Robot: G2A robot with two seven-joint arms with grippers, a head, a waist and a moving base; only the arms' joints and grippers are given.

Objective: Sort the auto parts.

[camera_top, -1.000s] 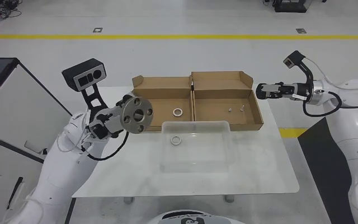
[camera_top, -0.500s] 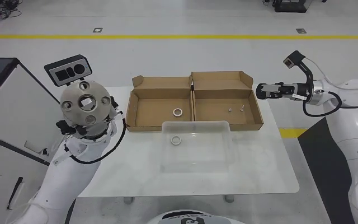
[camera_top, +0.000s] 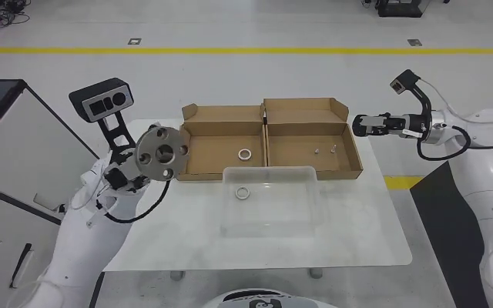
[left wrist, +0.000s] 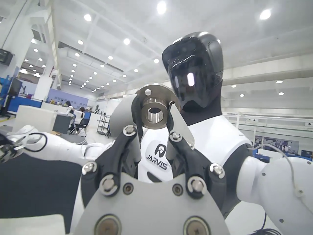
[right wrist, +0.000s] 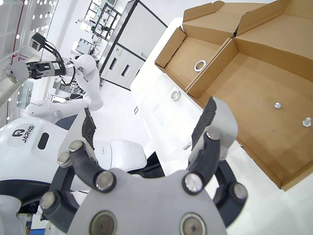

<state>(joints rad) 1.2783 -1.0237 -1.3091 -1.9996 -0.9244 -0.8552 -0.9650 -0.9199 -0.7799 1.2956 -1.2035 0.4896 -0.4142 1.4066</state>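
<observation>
We are clamping a flanged hub in the left pincer; right pincer gaping empty, near it boxed ring and bolts; binned ring awaiting sorting.

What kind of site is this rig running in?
Likely an industrial hall or robot test floor: yellow line painted on the grey floor, high ceiling with rows of round lights, desks and a rack behind.
</observation>
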